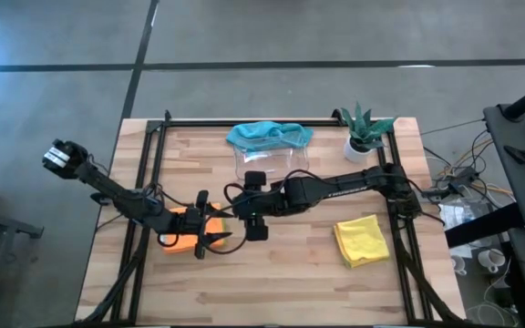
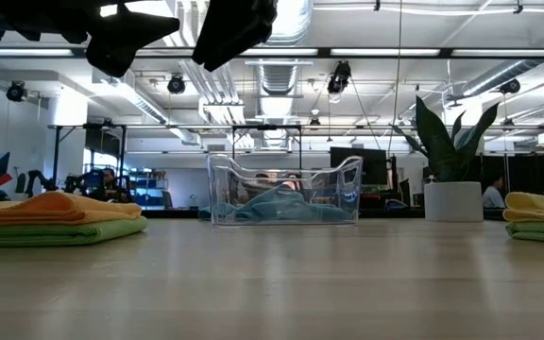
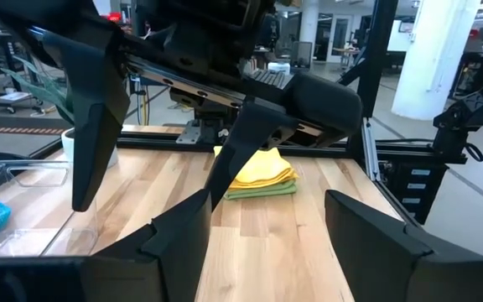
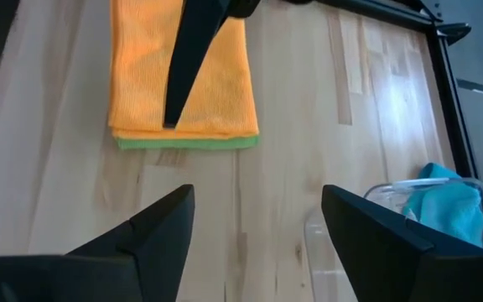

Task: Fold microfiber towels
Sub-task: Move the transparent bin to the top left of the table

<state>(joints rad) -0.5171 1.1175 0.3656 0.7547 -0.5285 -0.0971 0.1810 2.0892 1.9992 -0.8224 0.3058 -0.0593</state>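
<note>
A folded orange towel (image 1: 186,228) lies flat on a folded lime green towel (image 4: 183,143) left of the table's middle. At the right, a folded yellow towel (image 1: 363,239) lies on another green one (image 3: 262,191). A teal towel (image 1: 270,135) lies crumpled behind a clear tray (image 1: 272,157) at the far edge. My left gripper (image 1: 212,226) hangs open and level above the orange stack's right edge. My right gripper (image 1: 244,215) hangs open just right of it, slanting down, with bare wood below its fingers (image 4: 166,222).
A small potted plant (image 1: 365,132) stands at the far right, beside the tray. A black frame rail (image 1: 244,121) runs along the table's far edge and down both sides. Bare wood (image 1: 272,273) spans the near middle between the two towel stacks.
</note>
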